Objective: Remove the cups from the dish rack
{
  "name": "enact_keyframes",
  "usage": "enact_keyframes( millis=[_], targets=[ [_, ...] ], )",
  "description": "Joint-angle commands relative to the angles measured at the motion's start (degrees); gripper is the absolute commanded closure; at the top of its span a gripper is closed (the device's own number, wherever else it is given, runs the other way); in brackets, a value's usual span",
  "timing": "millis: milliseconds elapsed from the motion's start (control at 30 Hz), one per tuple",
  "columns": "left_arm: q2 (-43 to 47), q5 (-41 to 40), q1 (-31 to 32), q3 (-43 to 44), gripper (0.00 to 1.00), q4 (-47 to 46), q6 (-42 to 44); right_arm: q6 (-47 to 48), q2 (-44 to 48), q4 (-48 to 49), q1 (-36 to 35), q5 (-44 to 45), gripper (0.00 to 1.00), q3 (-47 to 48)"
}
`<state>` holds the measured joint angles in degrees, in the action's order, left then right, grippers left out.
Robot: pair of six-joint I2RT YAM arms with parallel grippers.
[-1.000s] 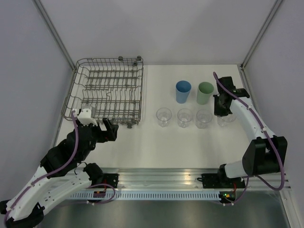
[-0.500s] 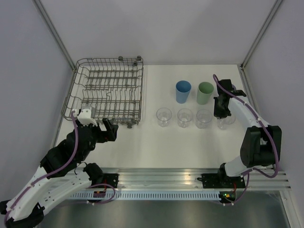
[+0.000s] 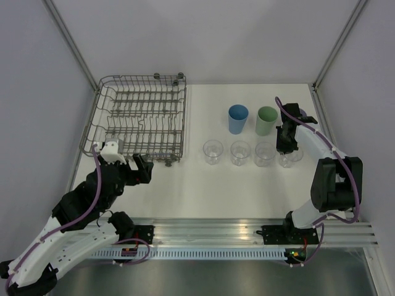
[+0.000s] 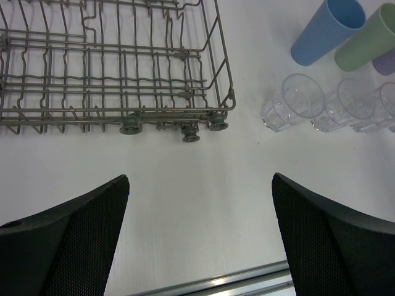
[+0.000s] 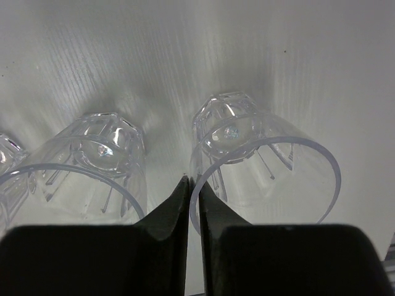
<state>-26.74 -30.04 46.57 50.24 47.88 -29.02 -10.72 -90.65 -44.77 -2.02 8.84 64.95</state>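
The grey wire dish rack (image 3: 139,117) stands at the back left with no cups in it; it also shows in the left wrist view (image 4: 111,61). The blue cup (image 3: 238,118) and green cup (image 3: 266,120) stand upright at the right. Four clear cups (image 3: 213,152) (image 3: 240,153) (image 3: 265,153) stand in a row in front of them. My right gripper (image 3: 285,147) (image 5: 192,182) is shut on the rim of the fourth clear cup (image 5: 265,160), at the row's right end. A sliver of the lilac cup (image 4: 386,61) shows. My left gripper (image 3: 137,168) (image 4: 200,185) is open and empty, in front of the rack.
A metal rail (image 3: 210,231) runs along the table's near edge by the arm bases. Grey walls close the left, back and right sides. The rack's small dark feet (image 4: 191,132) rest on the white table.
My right wrist has moved down with the clear cup's rim between its fingers. The left arm has not moved.
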Motion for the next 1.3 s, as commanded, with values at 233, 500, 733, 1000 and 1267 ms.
enact_keyframes(
  millis=[233,500,733,1000,1267],
  targets=[
    [0.6,-1.8,-0.1,-0.1,0.0,-0.9,1.9,0.5,1.8,0.5,0.3,0.1,0.85,-0.5],
    [0.7,-1.9,-0.1,-0.1,0.0,-0.8,1.9,0.3,4.2,-0.1,0.3,-0.1,0.89,-2.1],
    [0.9,-1.9,-0.2,-0.1,0.0,-0.7,1.8,0.3,4.6,0.0,0.3,-0.5,0.88,-2.4],
    [1.1,-1.9,-0.1,-0.1,0.0,-0.6,1.7,1.0,3.4,0.0,0.4,-0.6,0.87,-0.4],
    [1.2,-1.9,-0.1,-0.1,0.0,-0.7,1.8,0.9,4.3,1.0,0.2,-1.1,0.84,-0.5]
  ],
)
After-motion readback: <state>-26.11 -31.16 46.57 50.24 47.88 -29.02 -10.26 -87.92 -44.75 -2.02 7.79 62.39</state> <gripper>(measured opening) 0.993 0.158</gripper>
